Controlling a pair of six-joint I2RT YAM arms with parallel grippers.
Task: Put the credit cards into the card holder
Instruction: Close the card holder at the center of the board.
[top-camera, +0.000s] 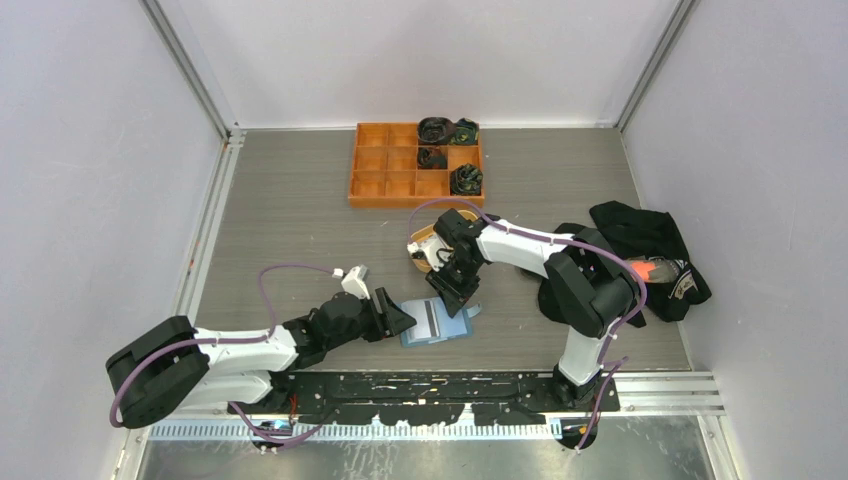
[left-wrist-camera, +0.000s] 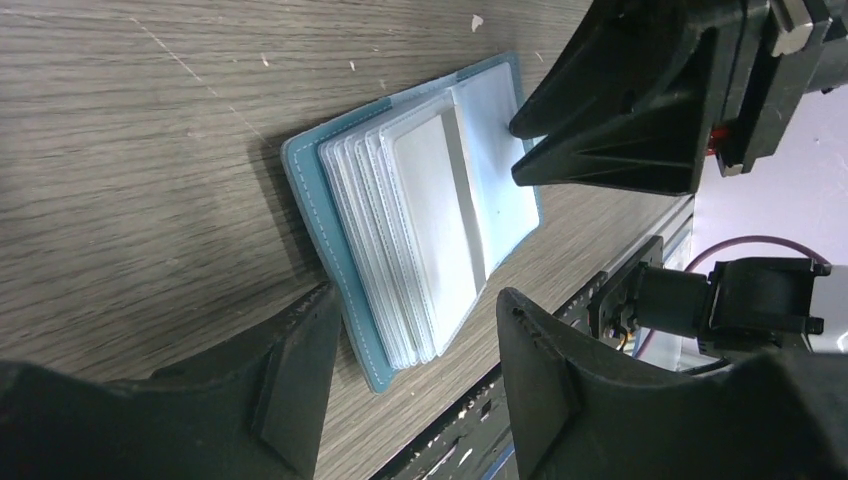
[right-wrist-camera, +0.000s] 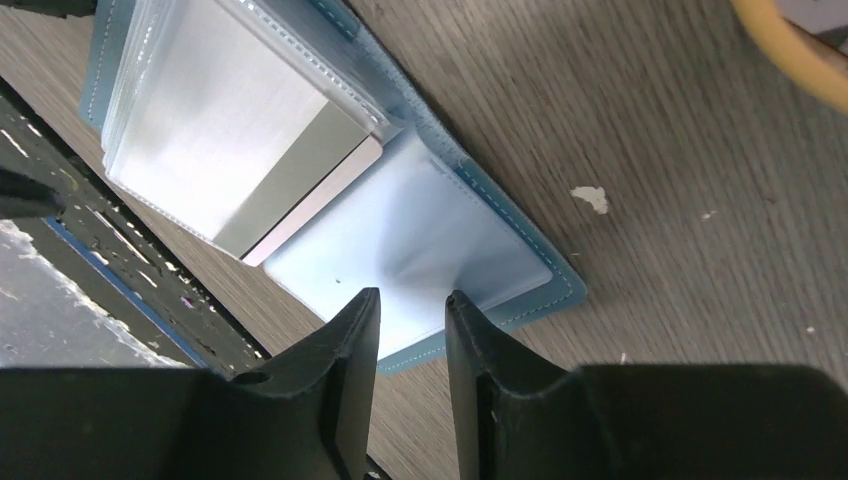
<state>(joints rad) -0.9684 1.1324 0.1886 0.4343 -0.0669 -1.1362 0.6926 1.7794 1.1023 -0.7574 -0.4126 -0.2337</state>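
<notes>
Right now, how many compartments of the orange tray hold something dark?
4: the dark bundles sit in the orange tray's right side, two along the back row, one mid-row, one right, lower. Contents may hide more.
</notes>
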